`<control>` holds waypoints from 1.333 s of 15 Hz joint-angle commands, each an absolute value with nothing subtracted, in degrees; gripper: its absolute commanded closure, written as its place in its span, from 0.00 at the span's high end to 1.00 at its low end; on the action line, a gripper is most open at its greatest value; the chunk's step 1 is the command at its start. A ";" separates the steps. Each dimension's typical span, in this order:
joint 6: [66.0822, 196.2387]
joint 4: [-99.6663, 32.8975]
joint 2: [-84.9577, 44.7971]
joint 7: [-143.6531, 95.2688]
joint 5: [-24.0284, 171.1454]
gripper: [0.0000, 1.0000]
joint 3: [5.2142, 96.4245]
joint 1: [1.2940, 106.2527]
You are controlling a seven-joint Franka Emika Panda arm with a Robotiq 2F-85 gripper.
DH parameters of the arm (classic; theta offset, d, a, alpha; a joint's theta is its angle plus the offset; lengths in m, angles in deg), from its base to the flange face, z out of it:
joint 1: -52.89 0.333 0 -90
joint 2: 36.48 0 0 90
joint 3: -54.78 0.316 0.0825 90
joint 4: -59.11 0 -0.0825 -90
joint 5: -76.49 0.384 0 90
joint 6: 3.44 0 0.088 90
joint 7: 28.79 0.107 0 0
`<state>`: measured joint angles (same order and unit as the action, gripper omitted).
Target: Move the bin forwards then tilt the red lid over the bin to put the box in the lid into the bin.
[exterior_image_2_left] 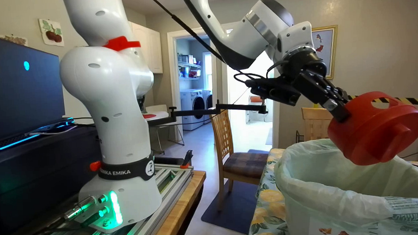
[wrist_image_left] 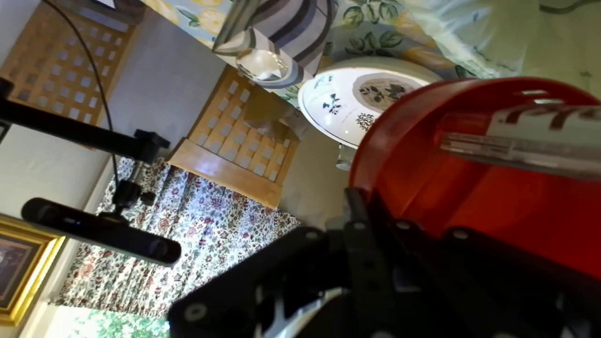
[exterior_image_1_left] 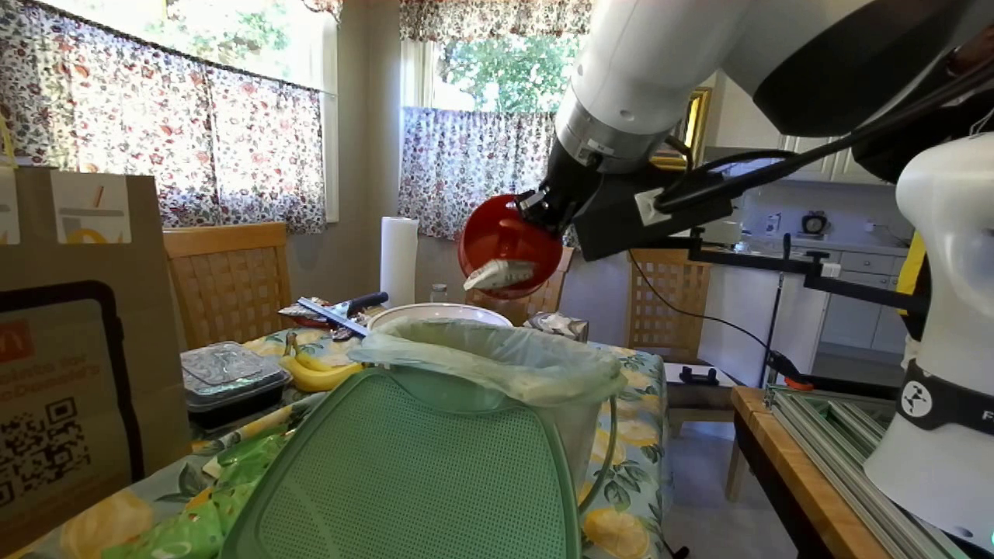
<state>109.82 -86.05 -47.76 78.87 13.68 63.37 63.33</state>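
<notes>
You had the gripper (exterior_image_1_left: 537,210) clamped on the rim of the red lid (exterior_image_2_left: 374,129), its thin wall pinched at one spot. The lid hung in the air, steeply tipped, near the mouth of the bin (exterior_image_1_left: 581,444), and the white box (exterior_image_1_left: 505,273) lay in its lower part, not yet dropped. The bin stood on the lemon-patterned tablecloth (exterior_image_1_left: 641,485) with the pale green bag (exterior_image_2_left: 326,197) folded over its edge. Whether the lid's lower lip was fully over the opening was hard to tell; your wrist view also showed the bowl (wrist_image_left: 324,119) just past the rim. The lid looked like light, stiff, smooth plastic, so it would probably take a firm squeeze without bending, yet might swivel at that single pinch point. The rim was the sensible place to hold it, away from the side where the box should leave. The box seemed light and slick, with a clear, shiny edge, likelier to slide in one go than to creep. The bin was probably light too, and its bag soft and slack; any push belonged on the stiff wall below the fold.
</notes>
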 commanded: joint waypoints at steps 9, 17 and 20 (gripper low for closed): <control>97.15 -81.33 -48.70 82.89 10.41 0.01 65.77 63.29; 126.84 -90.21 -58.43 82.97 12.79 0.01 55.35 58.69; 139.44 -94.47 -60.25 79.80 15.10 0.01 49.50 54.79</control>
<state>129.19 -89.16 -56.28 83.20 12.49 54.06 57.99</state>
